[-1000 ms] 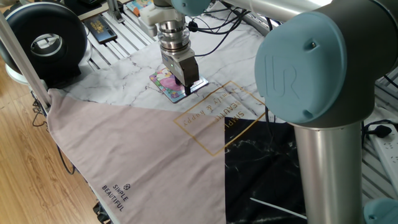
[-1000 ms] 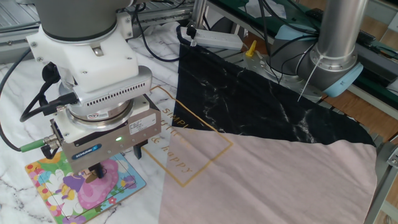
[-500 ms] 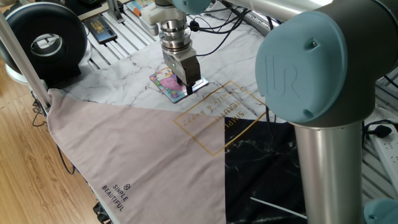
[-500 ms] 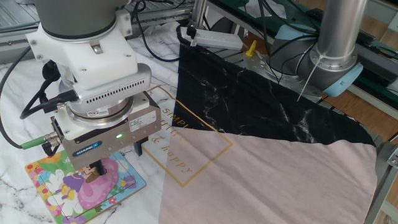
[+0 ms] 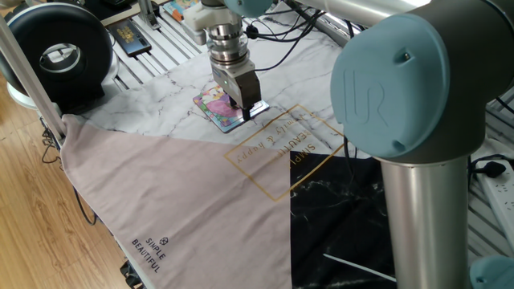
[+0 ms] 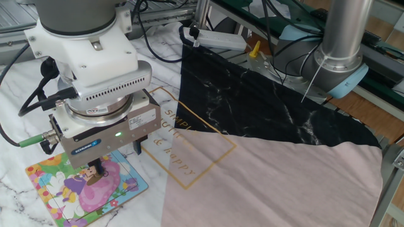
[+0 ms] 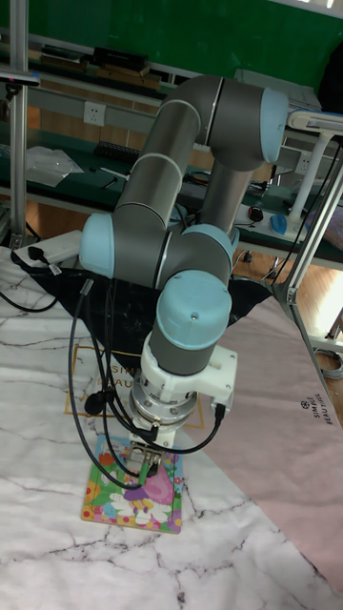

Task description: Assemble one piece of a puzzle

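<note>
1. The gripper (image 6: 95,169) hangs just above the puzzle (image 6: 76,192), at the lower left of the other fixed view.
2. Its jaws stand well apart; whether they hold the piece cannot be told, and the piece itself is not discernible.
3. The pink cloth (image 5: 161,201) reads "SIMPLE BEAUTIFUL" at lower left of one fixed view.
4. The arm joint cap (image 5: 393,80) is embossed "UR".

Two fixed views from opposite table sides, tall view frontal, all sharing the puzzle (image 6: 85,189)
</note>
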### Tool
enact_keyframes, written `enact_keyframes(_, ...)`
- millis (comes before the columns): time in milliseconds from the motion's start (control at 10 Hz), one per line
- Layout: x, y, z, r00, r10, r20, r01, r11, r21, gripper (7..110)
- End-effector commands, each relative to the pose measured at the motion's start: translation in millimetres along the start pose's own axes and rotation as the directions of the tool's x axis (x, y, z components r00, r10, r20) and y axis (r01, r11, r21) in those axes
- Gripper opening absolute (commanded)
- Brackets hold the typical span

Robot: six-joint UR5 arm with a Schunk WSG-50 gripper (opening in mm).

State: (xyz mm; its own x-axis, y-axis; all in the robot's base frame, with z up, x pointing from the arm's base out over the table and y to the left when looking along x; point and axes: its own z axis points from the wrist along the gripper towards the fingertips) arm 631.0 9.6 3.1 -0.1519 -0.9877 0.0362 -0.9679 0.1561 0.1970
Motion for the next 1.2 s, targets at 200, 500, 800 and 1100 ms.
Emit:
enact_keyframes(200, 9.2, -5.2, 2.7, 1.0, -0.011, -0.004, 0.011, 1.0, 0.014, 66)
enact_keyframes(500, 9.9, -6.1, 3.8, 1.0, -0.015, 0.002, 0.015, 1.0, 0.016, 66)
enact_keyframes(800, 6.7, -7.7, 5.7, 1.0, -0.014, 0.011, 0.014, 1.0, 0.015, 66)
enact_keyframes(1100, 11.5, -9.0, -1.0, 1.0, -0.016, -0.01, 0.016, 1.0, 0.02, 66)
